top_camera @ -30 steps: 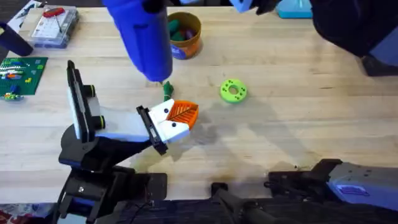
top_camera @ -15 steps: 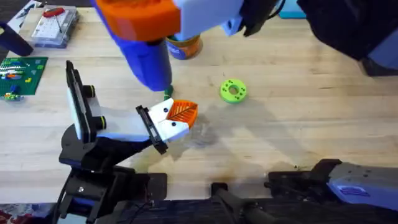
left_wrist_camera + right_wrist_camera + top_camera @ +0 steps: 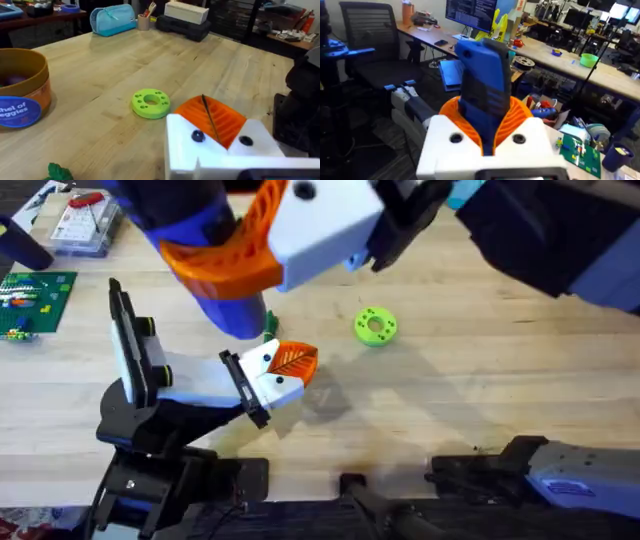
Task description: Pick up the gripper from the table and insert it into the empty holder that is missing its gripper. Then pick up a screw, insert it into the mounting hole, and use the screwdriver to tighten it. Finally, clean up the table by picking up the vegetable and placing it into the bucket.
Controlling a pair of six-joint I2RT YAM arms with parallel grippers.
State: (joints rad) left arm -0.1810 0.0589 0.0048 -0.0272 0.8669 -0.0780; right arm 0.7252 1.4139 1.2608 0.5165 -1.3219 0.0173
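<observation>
My right gripper (image 3: pixel 235 255) hangs high, close under the overhead camera, shut on the thick blue screwdriver (image 3: pixel 228 305), whose lower end points down near the small green vegetable (image 3: pixel 268 326). In the right wrist view the screwdriver (image 3: pixel 485 85) stands clamped between the orange pads of that gripper (image 3: pixel 487 127). My left gripper (image 3: pixel 293 362) rests low over the table just in front of the vegetable, its orange pads pressed together on nothing. The left wrist view shows it (image 3: pixel 212 122) with the orange bucket (image 3: pixel 22 92) and the vegetable (image 3: pixel 59 172) beyond. The screw and holder I cannot make out.
A green-and-yellow disc (image 3: pixel 375 326) lies right of the left gripper. A clear parts box (image 3: pixel 88 222) and a green toy-brick baseplate (image 3: pixel 35 295) sit at the far left. A black-and-white upright frame (image 3: pixel 125 345) stands beside the left arm. A blue case (image 3: pixel 112 20) lies at the table's back.
The right gripper with the screwdriver has risen toward the overhead camera and swung left, now covering the bucket there. The left arm has stayed still.
</observation>
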